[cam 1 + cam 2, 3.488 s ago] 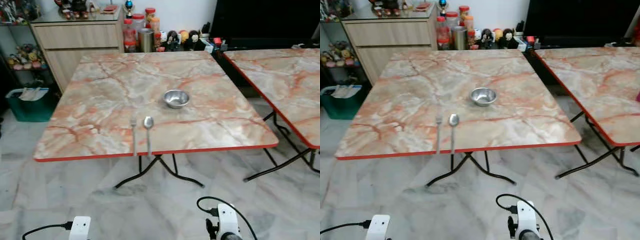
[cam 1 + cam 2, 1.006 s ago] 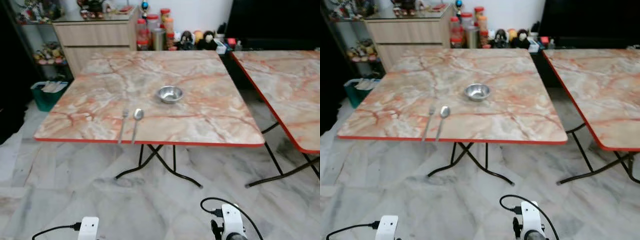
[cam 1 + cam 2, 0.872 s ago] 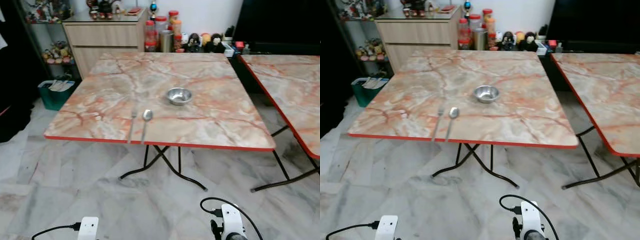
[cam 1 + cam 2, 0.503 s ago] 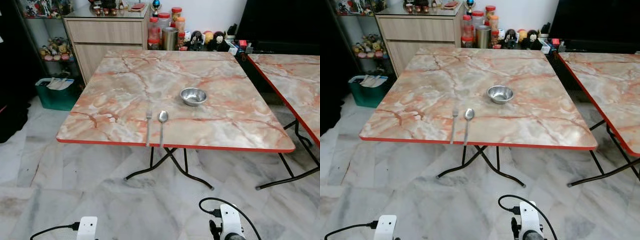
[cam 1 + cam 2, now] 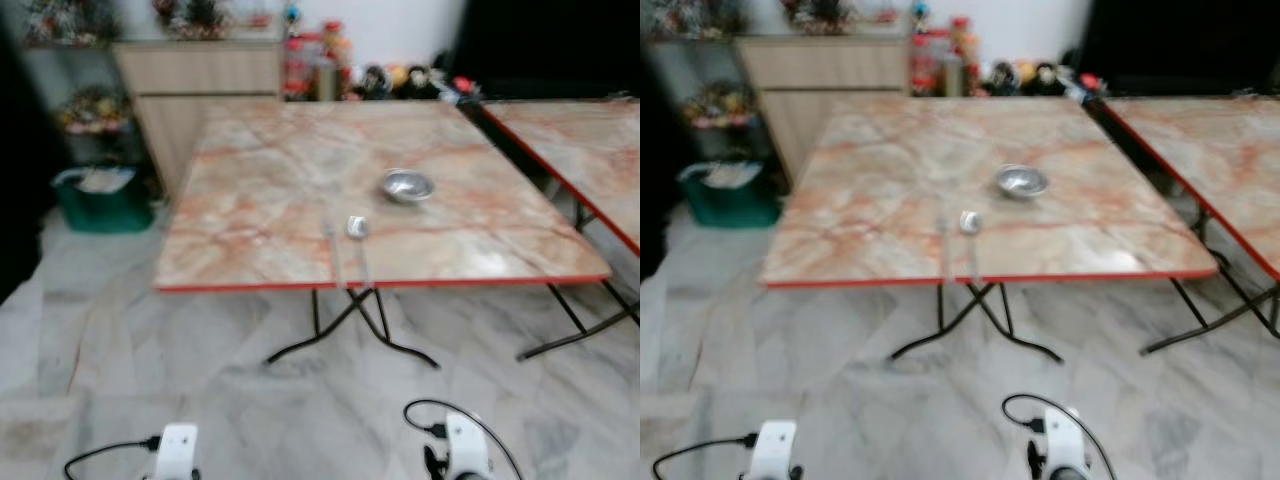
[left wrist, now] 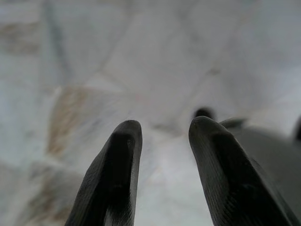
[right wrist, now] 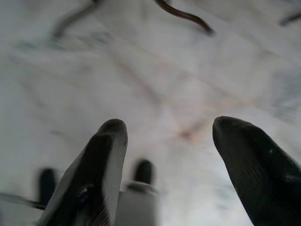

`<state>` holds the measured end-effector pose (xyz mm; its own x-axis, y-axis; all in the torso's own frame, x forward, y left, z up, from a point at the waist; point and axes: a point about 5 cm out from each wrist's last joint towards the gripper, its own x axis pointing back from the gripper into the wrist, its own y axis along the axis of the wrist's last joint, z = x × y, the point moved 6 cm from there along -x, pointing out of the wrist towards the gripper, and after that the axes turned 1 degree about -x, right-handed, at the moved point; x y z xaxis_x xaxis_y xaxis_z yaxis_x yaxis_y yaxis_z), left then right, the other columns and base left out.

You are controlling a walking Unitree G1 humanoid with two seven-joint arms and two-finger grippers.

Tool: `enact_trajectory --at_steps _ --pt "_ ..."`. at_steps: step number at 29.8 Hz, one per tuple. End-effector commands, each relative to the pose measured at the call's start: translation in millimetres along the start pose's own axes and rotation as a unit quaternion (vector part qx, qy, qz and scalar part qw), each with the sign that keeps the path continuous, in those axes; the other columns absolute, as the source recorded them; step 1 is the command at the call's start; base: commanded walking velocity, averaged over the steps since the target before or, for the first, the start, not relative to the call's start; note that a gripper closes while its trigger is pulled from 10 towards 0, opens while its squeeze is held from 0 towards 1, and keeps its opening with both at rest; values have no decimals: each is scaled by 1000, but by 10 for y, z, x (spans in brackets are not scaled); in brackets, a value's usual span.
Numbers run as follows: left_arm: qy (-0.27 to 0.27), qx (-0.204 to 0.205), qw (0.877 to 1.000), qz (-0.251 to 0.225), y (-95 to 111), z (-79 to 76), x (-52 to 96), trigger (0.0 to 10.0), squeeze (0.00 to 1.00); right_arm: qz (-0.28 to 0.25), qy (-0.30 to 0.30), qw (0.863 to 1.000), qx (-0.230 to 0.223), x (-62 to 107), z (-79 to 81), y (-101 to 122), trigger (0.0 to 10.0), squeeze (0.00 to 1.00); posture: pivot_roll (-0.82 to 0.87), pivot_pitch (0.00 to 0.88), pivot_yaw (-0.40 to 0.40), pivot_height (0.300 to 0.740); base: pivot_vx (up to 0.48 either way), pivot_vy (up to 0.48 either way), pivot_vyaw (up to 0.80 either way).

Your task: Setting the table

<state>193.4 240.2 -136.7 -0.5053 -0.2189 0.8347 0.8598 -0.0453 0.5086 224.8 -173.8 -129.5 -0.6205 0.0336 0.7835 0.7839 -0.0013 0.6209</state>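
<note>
Marble table (image 5: 250,210) ahead, bowl (image 5: 407,185), spoon (image 5: 357,228) on it.
Left gripper (image 6: 162,136) and right gripper (image 7: 167,136) hang released, empty, floor (image 7: 155,80) beyond their fingers.

Table (image 5: 260,190) — orange-veined marble; red-edged

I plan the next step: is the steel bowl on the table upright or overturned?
Upright: the bowl shows its open hollow on the table.

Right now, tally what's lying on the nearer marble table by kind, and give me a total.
Metal bowl: 1
Spoon: 1
Fork: 1, blurred, beside the spoon near the front edge
Total: 3
</note>
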Motion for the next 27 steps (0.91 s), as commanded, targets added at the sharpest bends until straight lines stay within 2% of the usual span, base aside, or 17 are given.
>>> enact_trajectory --at_steps 1,6,17,27 --pt "-7 -2 1000 -10 95 -75 -9 10000 0 -2 -17 1000 -3 5 -148 16 10000 0 -31 0 0 740 0 446 0" --pt "-7 -3 1000 -9 94 -69 -9 10000 0 -3 -17 1000 -4 6 -146 16 10000 0 -30 0 2 740 0 440 0" --pt "-13 -3 1000 -22 142 -91 -9 10000 0 -20 -15 1000 -12 -4 -136 105 10000 0 -25 0 4 740 0 0 0" --pt "-16 -4 1000 -20 117 -126 -5 10000 0 -12 -17 1000 -8 5 -153 54 10000 0 -25 0 2 740 84 0 0"
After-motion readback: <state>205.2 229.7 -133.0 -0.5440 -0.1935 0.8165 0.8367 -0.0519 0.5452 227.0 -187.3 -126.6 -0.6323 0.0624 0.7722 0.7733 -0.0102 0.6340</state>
